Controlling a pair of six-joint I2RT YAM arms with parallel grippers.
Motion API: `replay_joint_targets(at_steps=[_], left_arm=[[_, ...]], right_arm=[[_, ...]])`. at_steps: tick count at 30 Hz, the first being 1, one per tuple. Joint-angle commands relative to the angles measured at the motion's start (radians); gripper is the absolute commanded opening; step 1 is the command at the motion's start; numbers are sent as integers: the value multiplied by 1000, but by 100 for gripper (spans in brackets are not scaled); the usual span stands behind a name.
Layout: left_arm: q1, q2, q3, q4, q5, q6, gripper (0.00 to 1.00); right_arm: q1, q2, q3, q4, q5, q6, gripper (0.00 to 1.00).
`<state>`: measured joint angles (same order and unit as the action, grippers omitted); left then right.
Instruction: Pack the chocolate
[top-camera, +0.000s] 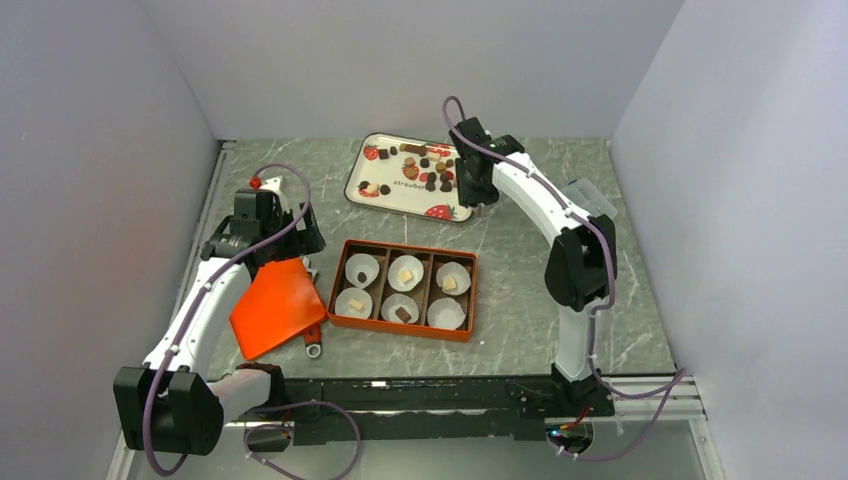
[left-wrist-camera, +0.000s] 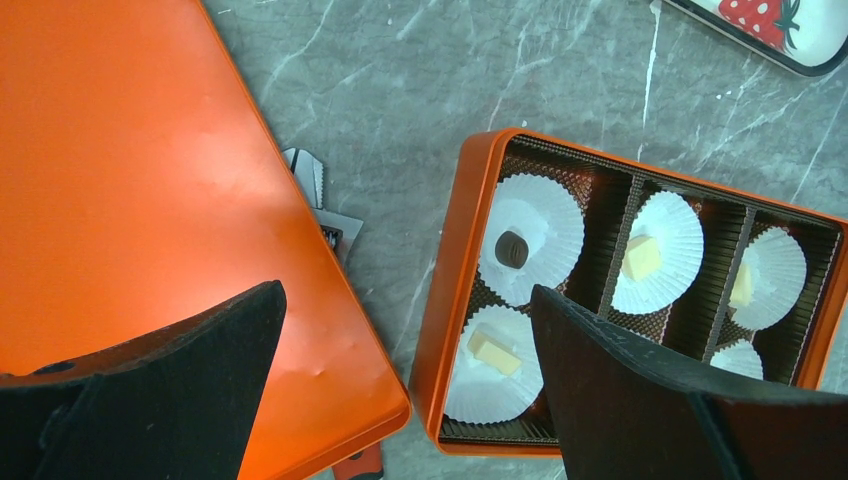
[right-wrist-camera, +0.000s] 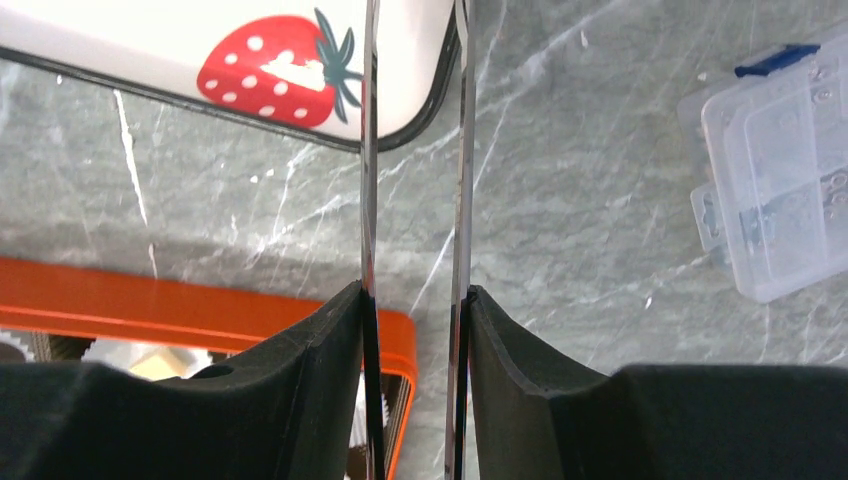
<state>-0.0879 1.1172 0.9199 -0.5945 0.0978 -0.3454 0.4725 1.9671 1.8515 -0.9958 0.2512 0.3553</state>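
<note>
Your right jaws are clamped on thin metal tweezers (right-wrist-camera: 369, 150), the blades running up between the pads. They hang over the desk (right-wrist-camera: 560, 180), just off the near-right corner of the strawberry tray (top-camera: 392, 200). Your left jaws stand wide apart above the orange lid (left-wrist-camera: 130, 180) and the left end of the box (left-wrist-camera: 455, 260). The chocolate (top-camera: 430, 165) lies mostly scattered on that tray. Five of the box's six paper cups (left-wrist-camera: 555, 215) hold one piece each.
</note>
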Motion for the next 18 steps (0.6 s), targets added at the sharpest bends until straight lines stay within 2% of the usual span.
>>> replay_joint_targets(at_steps=[1, 18], left_arm=[[6, 1, -1, 29, 20, -1, 99], [7, 12, 0, 27, 15, -2, 99]], right_arm=[[-18, 45, 105, 26, 13, -28, 42], [-29, 149, 180, 5, -3, -47, 42]])
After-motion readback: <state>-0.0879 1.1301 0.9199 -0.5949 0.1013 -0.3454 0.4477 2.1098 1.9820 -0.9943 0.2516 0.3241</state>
